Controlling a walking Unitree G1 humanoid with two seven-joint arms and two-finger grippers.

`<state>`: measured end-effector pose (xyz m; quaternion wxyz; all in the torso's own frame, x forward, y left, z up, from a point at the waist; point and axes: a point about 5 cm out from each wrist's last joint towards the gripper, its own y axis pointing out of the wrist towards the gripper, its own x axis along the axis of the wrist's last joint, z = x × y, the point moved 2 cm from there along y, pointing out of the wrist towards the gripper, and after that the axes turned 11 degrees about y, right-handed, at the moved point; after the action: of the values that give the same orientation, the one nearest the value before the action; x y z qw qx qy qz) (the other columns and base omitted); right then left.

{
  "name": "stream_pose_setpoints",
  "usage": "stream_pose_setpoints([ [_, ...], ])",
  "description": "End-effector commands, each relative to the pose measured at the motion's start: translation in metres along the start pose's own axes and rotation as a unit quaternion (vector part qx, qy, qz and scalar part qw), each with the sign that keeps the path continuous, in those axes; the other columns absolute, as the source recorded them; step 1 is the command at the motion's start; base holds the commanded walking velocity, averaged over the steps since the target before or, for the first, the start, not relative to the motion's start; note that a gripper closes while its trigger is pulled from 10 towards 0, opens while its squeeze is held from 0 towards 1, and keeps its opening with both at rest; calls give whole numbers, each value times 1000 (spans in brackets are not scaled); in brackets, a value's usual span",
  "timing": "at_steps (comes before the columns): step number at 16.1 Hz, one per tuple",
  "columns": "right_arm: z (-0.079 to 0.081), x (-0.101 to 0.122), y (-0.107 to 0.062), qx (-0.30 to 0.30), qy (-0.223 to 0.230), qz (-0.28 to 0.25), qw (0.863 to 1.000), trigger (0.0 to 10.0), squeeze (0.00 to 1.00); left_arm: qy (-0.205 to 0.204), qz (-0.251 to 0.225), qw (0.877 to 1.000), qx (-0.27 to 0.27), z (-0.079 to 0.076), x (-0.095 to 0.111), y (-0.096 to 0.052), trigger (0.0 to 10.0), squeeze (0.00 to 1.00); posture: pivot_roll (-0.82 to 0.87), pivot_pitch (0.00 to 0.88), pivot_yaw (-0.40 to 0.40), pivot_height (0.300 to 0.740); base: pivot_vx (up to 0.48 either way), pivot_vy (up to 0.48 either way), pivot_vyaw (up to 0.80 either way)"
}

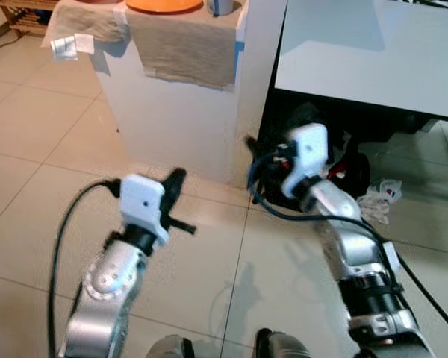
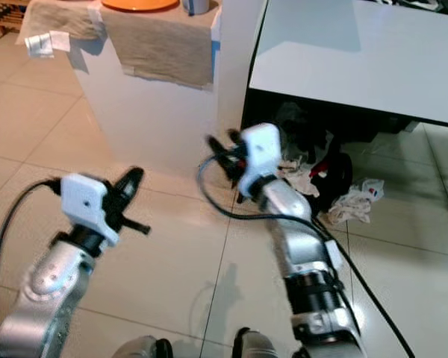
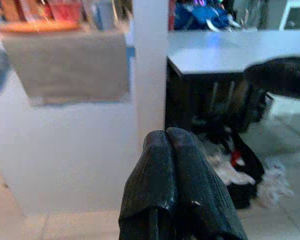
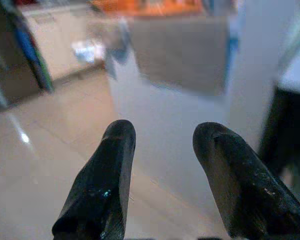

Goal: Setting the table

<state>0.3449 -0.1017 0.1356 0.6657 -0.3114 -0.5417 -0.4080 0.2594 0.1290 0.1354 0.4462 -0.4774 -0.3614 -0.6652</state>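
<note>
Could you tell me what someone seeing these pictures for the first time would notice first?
Probably the two silver arms raised over the beige tiled floor, the left gripper shut, the right gripper open, both empty. Beyond them, a flat orange plate sits on the towel-draped white counter, beside a white table.

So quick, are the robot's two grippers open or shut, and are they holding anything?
Left gripper: shut, black fingers pressed together, holding nothing.
Right gripper: open, black fingers apart, holding nothing.
</note>
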Motion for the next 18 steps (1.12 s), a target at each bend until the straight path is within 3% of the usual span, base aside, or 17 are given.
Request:
stream_pose_setpoints([
  [1, -8, -37, -13, -26, 15, 56, 998, 10000, 0, -18, 74, 997, -16, -12, -38, -10, 10000, 0, -10, 162, 11, 740, 0, 0, 0],
  [4, 5, -48, -14, -6, 24, 73, 997, 10000, 0, -37, 79, 996, -20, -17, -37, -12, 10000, 0, 8, 142, 0, 740, 0, 0, 0],
  [6, 12, -54, -12, 8, 15, 83, 996, 10000, 0, -29, 83, 996, -19, -17, -40, -10, 10000, 0, 20, 131, -15, 740, 0, 0, 0],
  [8, 22, -51, -6, 37, -13, 79, 996, 10000, 0, -25, 71, 997, 4, -7, -36, -8, 10000, 0, 26, 128, -26, 740, 0, 0, 0],
  [10, 35, -26, 7, 69, -32, 47, 996, 10000, 0, -11, 45, 998, 32, 16, -20, -6, 10000, 0, 31, 130, -28, 740, 0, 0, 0],
  [13, 35, 15, 18, 66, -21, -17, 997, 10000, 0, 40, 30, 998, 33, 42, -4, -2, 10000, 0, 25, 138, -18, 740, 0, 0, 0],
  [14, 29, 27, 19, 53, -6, -37, 998, 10000, 0, 41, 1, 999, 31, 46, 14, 2, 10000, 0, 23, 140, -15, 740, 0, 0, 0],
  [15, 21, 22, 18, 38, 7, -31, 999, 10000, 0, 27, -11, 999, 20, 39, 18, 4, 10000, 0, 23, 138, -10, 740, 0, 0, 0],
  [16, 17, 17, 17, 32, 11, -23, 999, 10000, 0, 19, -11, 1000, 16, 34, 16, 5, 10000, 0, 24, 140, -11, 740, 0, 0, 0],
  [17, 9, -10, 11, 14, -3, 21, 1000, 10000, 0, -22, 51, 998, 24, 23, -19, 2, 10000, 0, 31, 119, -22, 740, 0, 0, 0],
  [18, 10, -23, 7, 13, -4, 40, 999, 10000, 0, -40, 77, 996, 26, 13, -37, -2, 10000, 0, 31, 114, -18, 740, 0, 0, 0],
])
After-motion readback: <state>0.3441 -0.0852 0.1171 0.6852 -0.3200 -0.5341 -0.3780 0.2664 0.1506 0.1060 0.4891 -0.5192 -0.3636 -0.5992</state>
